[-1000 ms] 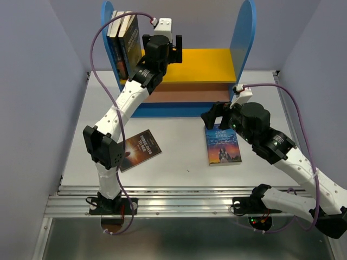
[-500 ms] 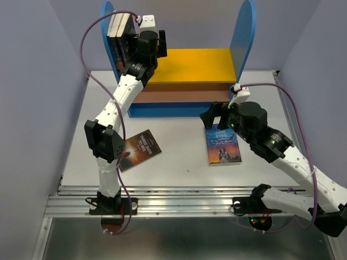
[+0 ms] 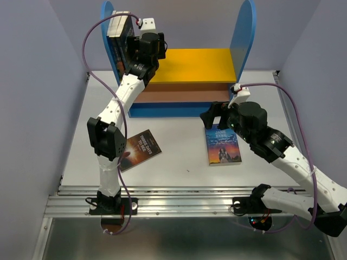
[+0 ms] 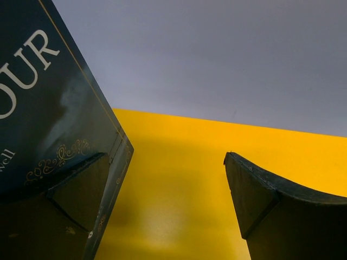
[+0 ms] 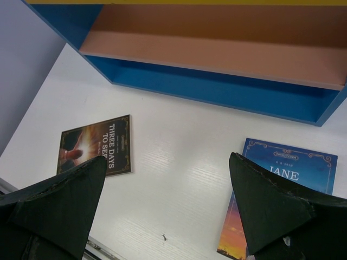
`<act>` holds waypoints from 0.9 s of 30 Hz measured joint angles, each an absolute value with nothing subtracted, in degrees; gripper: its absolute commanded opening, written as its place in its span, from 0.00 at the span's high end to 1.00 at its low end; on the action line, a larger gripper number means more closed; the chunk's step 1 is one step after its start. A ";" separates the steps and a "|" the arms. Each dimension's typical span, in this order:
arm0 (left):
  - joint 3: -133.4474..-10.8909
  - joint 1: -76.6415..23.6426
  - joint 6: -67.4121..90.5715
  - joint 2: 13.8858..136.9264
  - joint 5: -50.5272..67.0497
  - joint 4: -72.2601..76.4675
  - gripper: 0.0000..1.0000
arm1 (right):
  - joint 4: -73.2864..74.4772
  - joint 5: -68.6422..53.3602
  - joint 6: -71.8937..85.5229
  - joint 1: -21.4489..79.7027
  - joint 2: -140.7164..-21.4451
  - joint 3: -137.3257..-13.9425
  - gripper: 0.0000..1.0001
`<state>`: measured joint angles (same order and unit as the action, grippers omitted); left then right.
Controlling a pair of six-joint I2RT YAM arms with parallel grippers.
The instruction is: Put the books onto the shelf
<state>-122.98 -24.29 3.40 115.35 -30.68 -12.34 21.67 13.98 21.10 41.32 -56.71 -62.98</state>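
Three books (image 3: 119, 33) stand upright on the shelf's yellow upper board (image 3: 201, 65), pressed against the left blue panel (image 3: 107, 16). My left gripper (image 3: 157, 46) is open beside them; its left finger rests by the dark blue-green cover (image 4: 49, 97), with only yellow board (image 4: 179, 179) between the fingers (image 4: 167, 162). A blue-orange sunset book (image 3: 223, 143) (image 5: 282, 173) lies flat on the table. My right gripper (image 3: 214, 116) (image 5: 168, 160) hovers open near its top edge. A dark brown book (image 3: 140, 150) (image 5: 97, 145) lies flat at front left.
The brownish-pink lower board (image 3: 179, 96) (image 5: 217, 49) and blue base (image 5: 217, 89) hold nothing. The right blue panel (image 3: 244, 32) stands tall. Grey walls close in both sides. A metal rail (image 3: 179, 203) runs along the near table edge.
My left gripper moved left along the yellow board, and the three leaning books now stand upright against the left panel. The right arm has not moved.
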 measured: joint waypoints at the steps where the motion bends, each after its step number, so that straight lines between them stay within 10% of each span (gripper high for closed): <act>1: -122.98 -24.08 3.42 115.35 -30.83 -12.38 0.01 | 21.67 14.04 21.10 41.32 -56.71 -62.98 0.00; 27: -120.44 -22.65 5.41 109.93 -20.10 -11.68 0.01 | 21.67 14.59 21.10 41.32 -56.73 -62.98 0.00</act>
